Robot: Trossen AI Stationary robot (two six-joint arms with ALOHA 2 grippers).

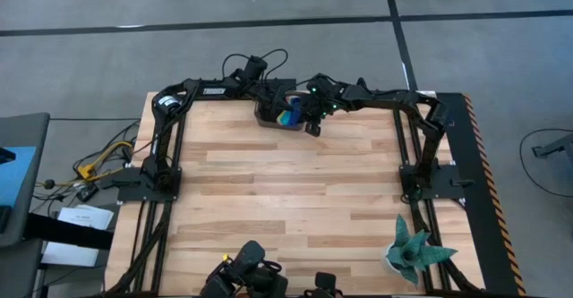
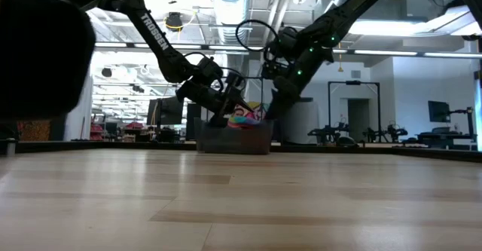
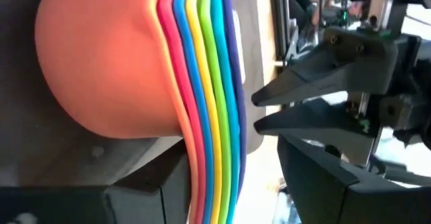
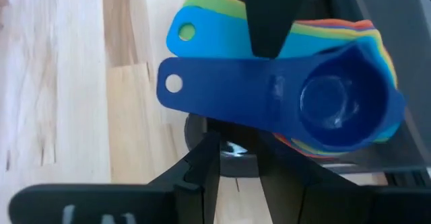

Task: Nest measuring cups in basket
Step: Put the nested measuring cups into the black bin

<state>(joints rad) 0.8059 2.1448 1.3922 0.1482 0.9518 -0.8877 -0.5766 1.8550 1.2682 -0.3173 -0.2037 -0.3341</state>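
Observation:
The measuring cups [image 3: 202, 83] sit nested in one stack, orange outermost and dark blue [image 4: 323, 106] on top. The stack is at the dark grey basket [image 1: 273, 117] by the table's far edge. In the low view its colours [image 2: 245, 117] show just above the basket's rim [image 2: 235, 130]. My left gripper [image 1: 279, 108] reaches in from the left and is part open at the stack. My right gripper [image 3: 256, 113] comes from the right and slants down. Its fingers stand a little apart beside the dark blue cup, with nothing between them. My left gripper has the bundled handles [image 3: 215, 183] of the nested cups between its two fingers. One finger [image 4: 269, 22] lies across the light blue handle on the stack's top side. The fingers come nearly level from the table's left. Whether the stack's underside rests in the basket is hidden.
A teal spiky plant-like object [image 1: 412, 253] stands at the table's near right corner. Black arm bases and frames line the left [image 1: 152, 177] and right [image 1: 430, 177] sides. The wooden middle of the table [image 1: 286, 200] is bare.

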